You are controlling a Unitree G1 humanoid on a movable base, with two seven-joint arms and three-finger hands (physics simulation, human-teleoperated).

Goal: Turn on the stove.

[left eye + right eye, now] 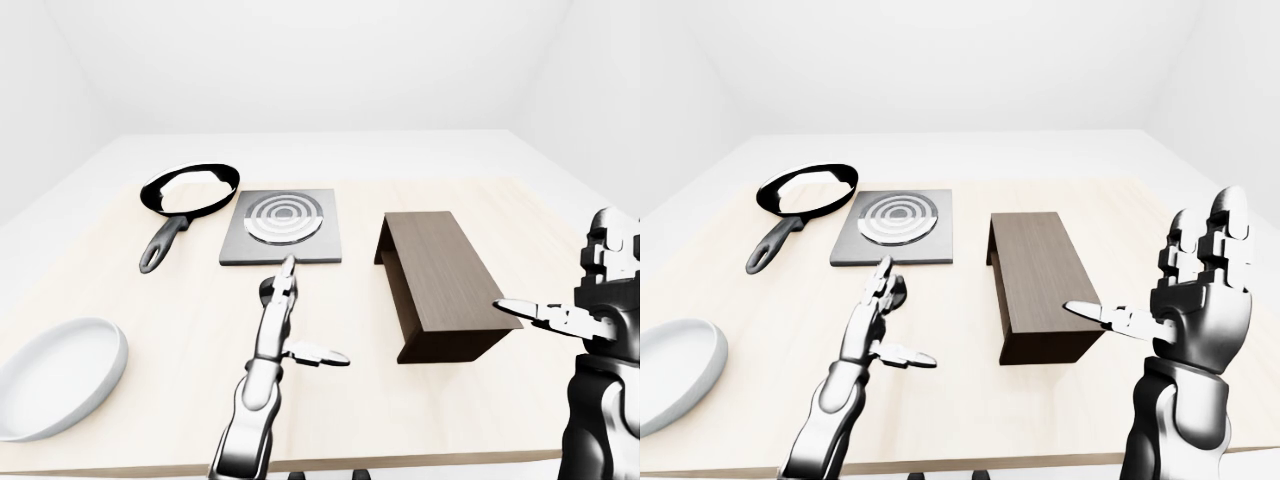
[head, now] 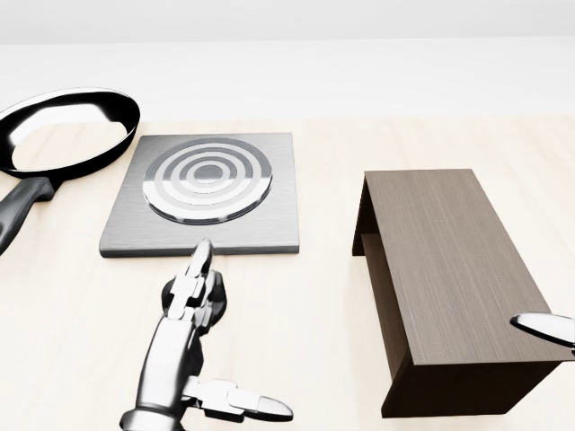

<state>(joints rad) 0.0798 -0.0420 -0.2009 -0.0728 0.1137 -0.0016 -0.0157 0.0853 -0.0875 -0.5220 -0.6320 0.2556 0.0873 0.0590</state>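
Note:
The stove (image 2: 202,193) is a grey square plate with a ringed burner, at the upper left of the head view. Its black round knob (image 2: 216,305) lies on the table just below it, mostly hidden under my left hand (image 2: 190,292). That hand is open, fingers stretched flat over the knob, with the fingertips (image 2: 203,250) at the stove's lower edge and the thumb out to the right. My right hand (image 1: 1200,280) is open and raised at the right, apart from everything.
A black frying pan (image 2: 67,130) lies left of the stove. A dark wooden riser (image 2: 449,260) stands to the stove's right. A white bowl (image 1: 55,375) sits at the lower left of the wooden table (image 1: 180,330).

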